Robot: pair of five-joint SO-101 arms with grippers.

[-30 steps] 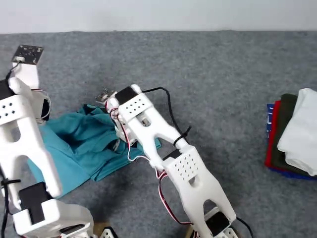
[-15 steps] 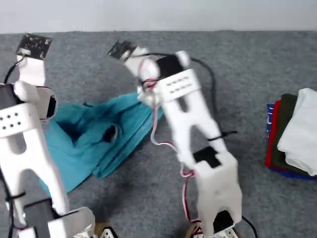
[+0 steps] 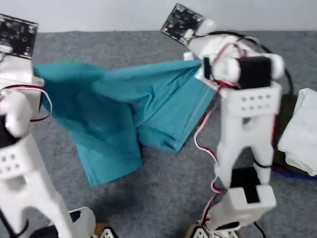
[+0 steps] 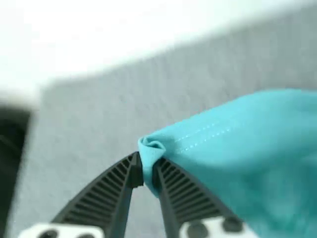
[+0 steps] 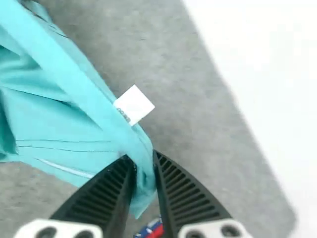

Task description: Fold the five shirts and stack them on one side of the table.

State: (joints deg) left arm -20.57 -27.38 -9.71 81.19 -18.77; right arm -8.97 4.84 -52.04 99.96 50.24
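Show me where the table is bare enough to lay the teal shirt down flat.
Bare table lies at the front, between the left arm and right arm, in front of the held-up teal shirt. A narrower strip runs along the far edge behind the shirt. Crowded: the right edge, where the folded stack sits.

White arms (image 3: 245,148), blk servos (image 3: 255,72), red wires (image 3: 216,178), ribbed jaws
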